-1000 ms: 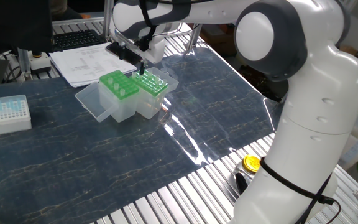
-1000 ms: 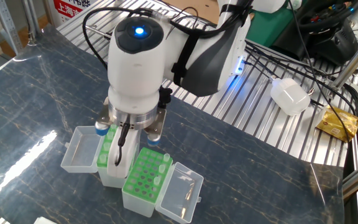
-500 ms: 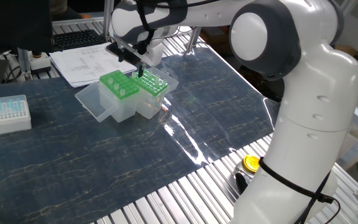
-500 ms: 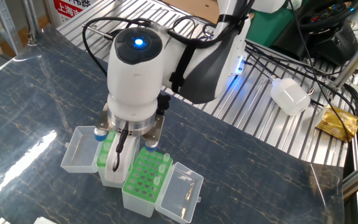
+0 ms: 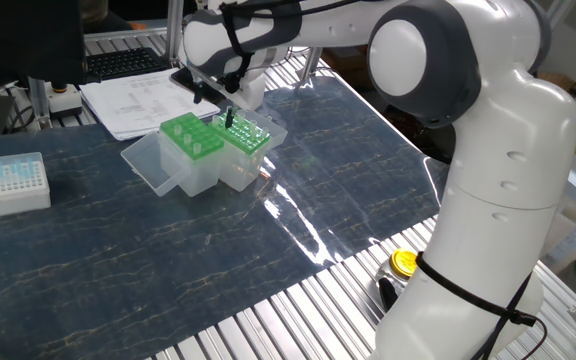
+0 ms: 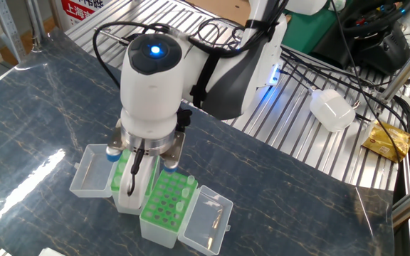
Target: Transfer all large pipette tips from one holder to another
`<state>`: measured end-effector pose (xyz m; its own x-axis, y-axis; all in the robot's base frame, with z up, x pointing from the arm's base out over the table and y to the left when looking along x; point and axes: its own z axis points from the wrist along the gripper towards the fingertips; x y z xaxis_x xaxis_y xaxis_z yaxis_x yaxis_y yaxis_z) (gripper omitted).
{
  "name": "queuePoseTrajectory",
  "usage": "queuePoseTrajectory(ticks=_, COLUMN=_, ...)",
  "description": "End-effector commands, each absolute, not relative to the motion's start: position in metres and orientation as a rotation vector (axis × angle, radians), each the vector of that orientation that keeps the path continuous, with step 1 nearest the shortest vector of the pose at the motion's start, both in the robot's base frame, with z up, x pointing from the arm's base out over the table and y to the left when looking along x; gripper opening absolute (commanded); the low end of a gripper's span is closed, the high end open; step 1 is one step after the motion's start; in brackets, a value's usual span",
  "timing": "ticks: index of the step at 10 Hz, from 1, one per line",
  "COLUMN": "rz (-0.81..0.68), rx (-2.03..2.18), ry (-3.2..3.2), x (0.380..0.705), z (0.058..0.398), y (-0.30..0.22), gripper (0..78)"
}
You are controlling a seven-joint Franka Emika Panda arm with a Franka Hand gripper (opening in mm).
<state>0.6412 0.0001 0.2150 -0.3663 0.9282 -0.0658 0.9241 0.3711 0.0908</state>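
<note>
Two green-topped tip holders stand side by side with their clear lids open. The one farther from the papers (image 5: 192,136) (image 6: 122,173) is partly hidden under my hand. The other holder (image 5: 244,133) (image 6: 165,202) holds a few large pipette tips (image 6: 179,206), clear cones with round collars. My gripper (image 5: 230,118) (image 6: 134,178) points down just above the holders, near the seam between them. Its dark fingers stand wide apart. I cannot make out a tip between them.
A small white box of short bluish tips (image 5: 10,182) stands at the left. Papers (image 5: 140,104) lie behind the holders. The open lids (image 6: 91,171) (image 6: 209,219) lie flat beside the holders. A yellow cap (image 5: 405,262) sits by the robot's base.
My hand has shifted and turned slightly over the holders. The holders and the tips in them have not moved.
</note>
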Motion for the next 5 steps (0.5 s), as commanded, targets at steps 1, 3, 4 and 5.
queuePoseTrajectory(ticks=1, rz=0.058, rx=1.701, ry=2.509, x=0.6413, z=0.2098, y=-0.0038, gripper=77.5)
queuePoseTrajectory(ticks=3, rz=0.058, rx=1.706, ry=2.508, x=0.6406, z=0.2092, y=-0.0039, gripper=1.1)
queuePoseTrajectory(ticks=4, rz=0.058, rx=1.706, ry=2.508, x=0.6406, z=0.2092, y=-0.0039, gripper=1.1)
queuePoseTrajectory(ticks=5, rz=0.058, rx=1.706, ry=2.508, x=0.6406, z=0.2092, y=-0.0039, gripper=1.1)
